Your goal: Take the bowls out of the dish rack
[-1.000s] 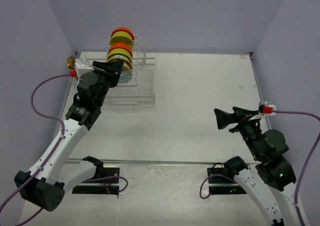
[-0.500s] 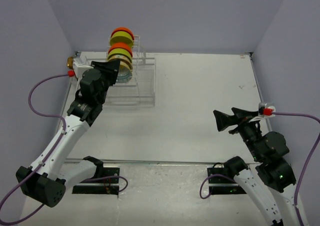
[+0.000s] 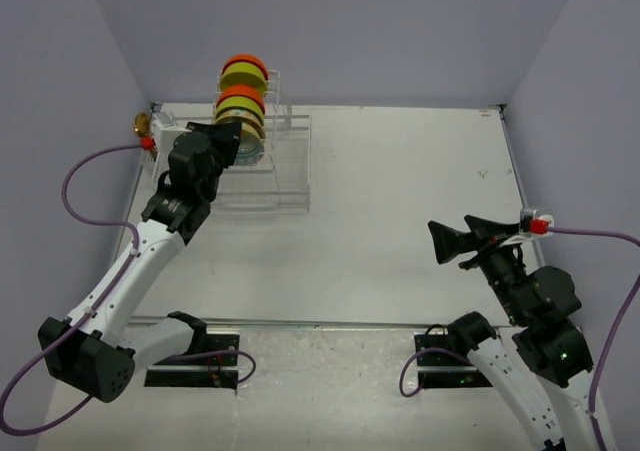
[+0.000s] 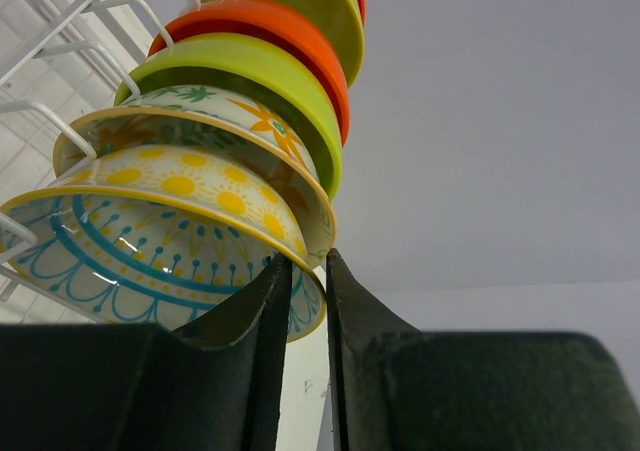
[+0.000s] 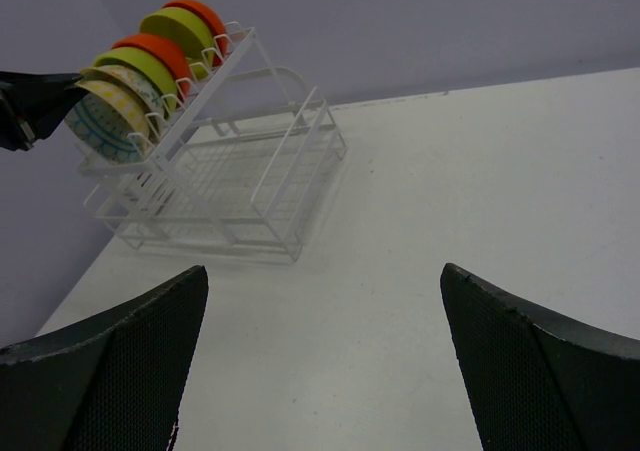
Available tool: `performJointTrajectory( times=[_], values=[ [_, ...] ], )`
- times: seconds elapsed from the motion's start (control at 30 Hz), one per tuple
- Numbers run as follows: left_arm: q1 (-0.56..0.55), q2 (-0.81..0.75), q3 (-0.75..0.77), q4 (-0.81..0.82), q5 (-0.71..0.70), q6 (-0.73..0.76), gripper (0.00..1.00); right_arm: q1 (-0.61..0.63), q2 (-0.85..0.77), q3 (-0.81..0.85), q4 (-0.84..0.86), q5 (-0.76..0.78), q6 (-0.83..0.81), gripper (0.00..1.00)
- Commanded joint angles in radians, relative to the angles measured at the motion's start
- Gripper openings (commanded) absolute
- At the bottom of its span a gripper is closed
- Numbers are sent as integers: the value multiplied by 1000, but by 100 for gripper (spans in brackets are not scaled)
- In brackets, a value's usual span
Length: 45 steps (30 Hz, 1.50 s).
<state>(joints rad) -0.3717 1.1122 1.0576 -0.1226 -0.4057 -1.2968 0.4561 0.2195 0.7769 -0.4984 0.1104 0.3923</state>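
Bowls [image 3: 242, 99]: stood on edge in the upright slots of the dish rack [image 3: 283, 176], at the table's [image 3: 400, 171] far left corner
Front bowl [image 4: 150, 256]: blue-and-yellow patterned, its rim lay in the slim gap between the left gripper [image 4: 308, 263] fingers
Grip: fingers nearly together astride that rim; a firm pinch could not be told
Hidden: front bowl's lower edge behind the fingers; rear bowls overlapped
Left arm: stretched toward the far left corner
Right gripper [image 3: 437, 241]: jaws spread wide, empty, near the right edge

You have soft, even light from above; the dish rack [image 5: 300, 161] casts only a faint shadow on the table [image 5: 480, 191] just beside it. The bowls [image 4: 190, 211] in it carry small glints, and the left fingers [image 4: 250, 321] below them look blurred
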Motion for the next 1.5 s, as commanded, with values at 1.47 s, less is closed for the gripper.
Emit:
performJointTrajectory(
  times=[1.47],
  values=[
    [-3,-100,25,21,-24,-5,0,0,-8,-16,44,-25,-12,99]
  ],
)
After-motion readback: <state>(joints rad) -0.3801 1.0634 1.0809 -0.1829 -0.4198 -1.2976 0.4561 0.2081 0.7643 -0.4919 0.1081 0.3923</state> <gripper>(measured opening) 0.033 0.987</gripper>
